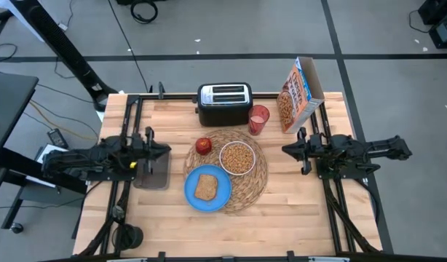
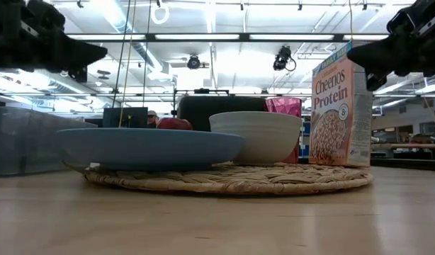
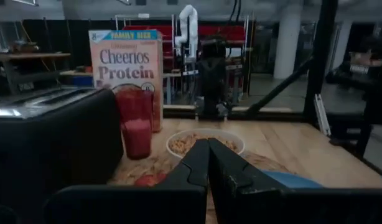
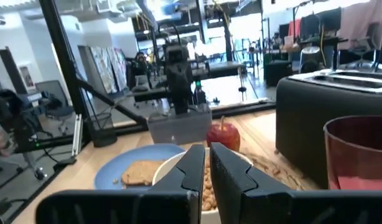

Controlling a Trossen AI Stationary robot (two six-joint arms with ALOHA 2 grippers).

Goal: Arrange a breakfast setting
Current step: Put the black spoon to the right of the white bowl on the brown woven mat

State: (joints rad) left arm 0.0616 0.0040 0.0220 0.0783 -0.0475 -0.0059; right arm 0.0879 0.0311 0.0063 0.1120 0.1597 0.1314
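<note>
The round straw placemat [image 1: 234,171] lies mid-table. On it rest the blue plate [image 1: 207,191] with the toast slice [image 1: 205,187], the white bowl [image 1: 237,158] holding cereal, and the red apple [image 1: 203,145]. The red cup [image 1: 258,119] stands by the mat's far edge. The Cheerios box [image 1: 300,94] stands upright at the far right. No spoon shows. My left gripper [image 1: 167,151] is shut and empty, above the grey tray [image 1: 152,169]. My right gripper [image 1: 285,150] is shut and empty, right of the mat.
The black-and-silver toaster [image 1: 224,104] stands at the far edge behind the mat. Bare wood lies along the near edge and between the mat and each arm's rail.
</note>
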